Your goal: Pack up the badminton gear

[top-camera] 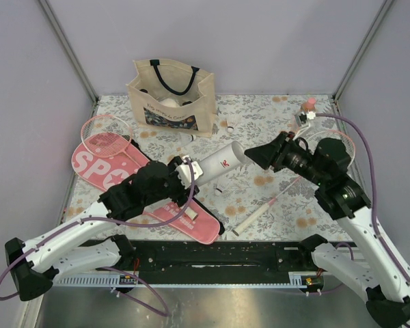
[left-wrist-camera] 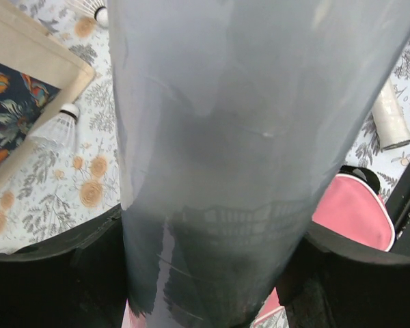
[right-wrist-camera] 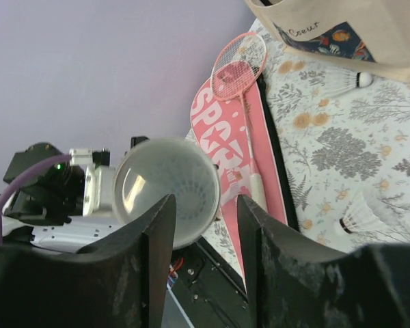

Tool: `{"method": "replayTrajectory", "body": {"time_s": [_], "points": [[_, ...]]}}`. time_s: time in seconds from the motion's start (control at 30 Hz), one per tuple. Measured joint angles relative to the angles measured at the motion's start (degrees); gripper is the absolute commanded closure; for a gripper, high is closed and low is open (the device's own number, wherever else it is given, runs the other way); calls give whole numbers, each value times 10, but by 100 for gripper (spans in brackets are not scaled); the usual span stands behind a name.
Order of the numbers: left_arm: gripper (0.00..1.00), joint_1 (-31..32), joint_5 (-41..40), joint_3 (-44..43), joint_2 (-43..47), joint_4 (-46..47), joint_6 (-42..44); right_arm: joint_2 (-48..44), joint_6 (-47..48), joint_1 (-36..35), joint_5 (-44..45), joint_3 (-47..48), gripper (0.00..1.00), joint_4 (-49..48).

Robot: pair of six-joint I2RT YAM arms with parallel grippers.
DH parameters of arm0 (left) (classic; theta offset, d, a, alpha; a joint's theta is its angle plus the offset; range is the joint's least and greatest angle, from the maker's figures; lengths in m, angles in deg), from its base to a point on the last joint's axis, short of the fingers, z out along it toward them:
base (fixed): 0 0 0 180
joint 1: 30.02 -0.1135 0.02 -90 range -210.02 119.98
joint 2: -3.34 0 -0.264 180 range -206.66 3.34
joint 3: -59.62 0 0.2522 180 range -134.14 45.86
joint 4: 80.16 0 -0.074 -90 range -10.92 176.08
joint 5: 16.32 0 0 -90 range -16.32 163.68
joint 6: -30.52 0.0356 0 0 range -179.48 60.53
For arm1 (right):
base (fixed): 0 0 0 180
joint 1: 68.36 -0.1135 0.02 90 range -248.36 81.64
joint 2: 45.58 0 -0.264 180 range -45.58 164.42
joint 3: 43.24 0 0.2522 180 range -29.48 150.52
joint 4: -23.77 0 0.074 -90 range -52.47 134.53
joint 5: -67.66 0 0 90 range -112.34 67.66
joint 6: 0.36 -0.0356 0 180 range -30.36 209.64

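The long white tube (top-camera: 222, 160) is held off the table, lying nearly level over the middle, its open end pointing toward the right arm. The left gripper (top-camera: 189, 168) has its jaws clamped on the tube's near end; in the left wrist view the tube fills the frame between the two black fingers (left-wrist-camera: 61, 273). In the right wrist view the tube's mouth faces the camera, with a smooth, plain wall showing inside. The right gripper (top-camera: 249, 154) hovers just in front of that mouth, its jaws apart and holding nothing.

Under the left arm the pink SPORT-lettered case (top-camera: 109, 169) lies flat on the table, running from far left toward the near edge. One pink-rimmed racket (top-camera: 106, 134) rests along it, the head reaching past the case's far end. The second racket (top-camera: 260, 213) lies on the table to the right of the case, its white handle nearest the arms and its shaft running up under the right arm, which hides most of the head.

A shuttlecock (top-camera: 231, 124) lies right of the beige tote (top-camera: 171, 96), a second shuttlecock (top-camera: 193, 137) by the tote's front edge, and a third shuttlecock (top-camera: 221, 189) beneath the tube. The tote stands upright at the far side of the floral table (top-camera: 273, 116). A small orange bottle (top-camera: 307, 106) with a pink cap stands at the far right.
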Motion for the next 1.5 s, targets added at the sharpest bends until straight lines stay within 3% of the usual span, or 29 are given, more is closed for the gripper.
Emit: {"method": "replayTrajectory", "body": {"time_s": [0.27,0.47,1.03,1.5], "points": [[44,-1,-4,26,28,-8,-12,88,-44,0,-74,-8,64,-82],[45,-2,-5,43,46,-7,-16,104,-56,0,-105,-9,100,-107],[50,6,-6,43,46,49,-26,117,-61,97,-161,-9,100,-101],[49,2,-40,81,100,0,-51,143,-91,165,-160,38,100,-139]]}}
